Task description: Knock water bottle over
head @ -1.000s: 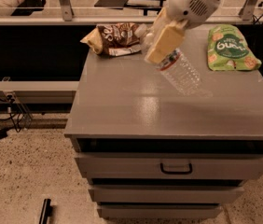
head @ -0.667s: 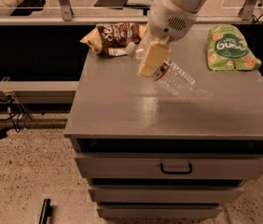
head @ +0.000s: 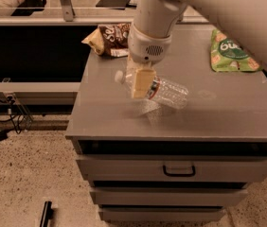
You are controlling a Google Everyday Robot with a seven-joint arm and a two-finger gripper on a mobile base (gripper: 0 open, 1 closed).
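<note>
We judge the water bottle (head: pixel 169 92) light, thin-walled and slippery, best pushed near its neck, where our claw (head: pixel 140 83) sits, clenched or not we cannot tell.

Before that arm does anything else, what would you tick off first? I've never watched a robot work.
1. Bottle tipped: ok. The water bottle is on its side, with its white cap pointing left.
2. Bottle safe from rolling off: ok. It is near the middle of the cabinet top, back from the front edge.
3. Gripper clear of the bottle: not ok. The gripper has the bottle's neck end between its fingers.
4. Gripper touching the bottle: yes, near the cap.
5. Snacks out of the way: ok. The brown snack bag at back left and the green pouch at back right both lie apart from the bottle.
</note>
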